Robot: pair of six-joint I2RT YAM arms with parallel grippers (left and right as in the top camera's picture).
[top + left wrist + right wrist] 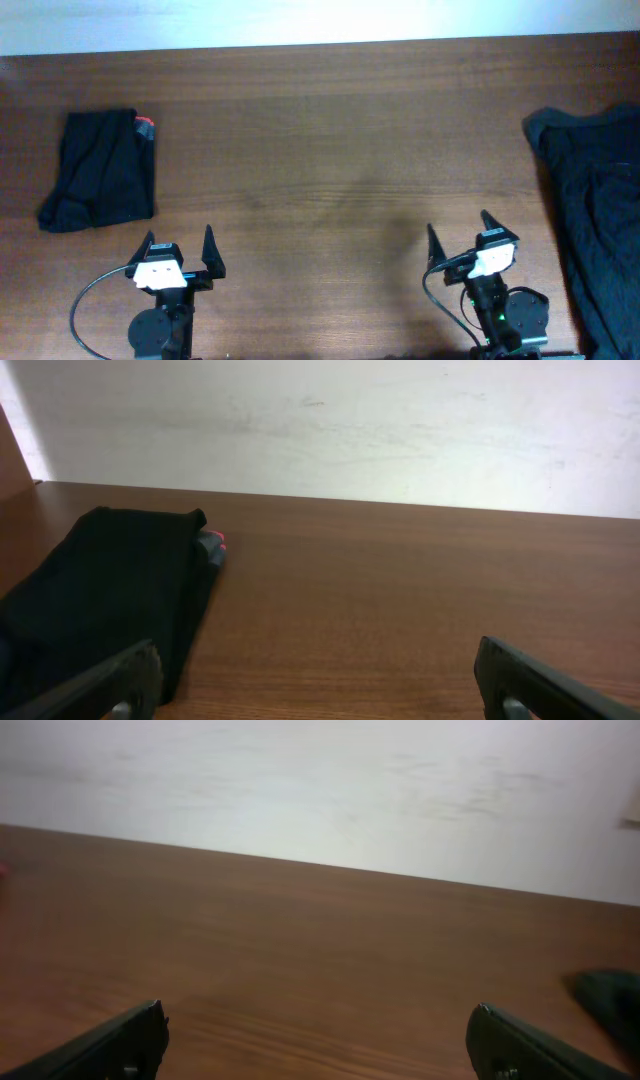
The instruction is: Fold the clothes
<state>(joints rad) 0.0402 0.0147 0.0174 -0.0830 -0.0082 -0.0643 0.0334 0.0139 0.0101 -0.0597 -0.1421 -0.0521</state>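
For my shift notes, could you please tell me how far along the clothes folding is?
Done: the trousers lie folded in a compact bundle on the left. In hand: nothing; both pairs of jaws stand open and empty. Left: apparently nothing more for the trousers.

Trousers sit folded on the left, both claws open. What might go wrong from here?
The trousers lie ahead and left of the left claw; a careless forward reach might snag and unfold them. The dark heap, right of the right claw, could get grabbed by mistake.
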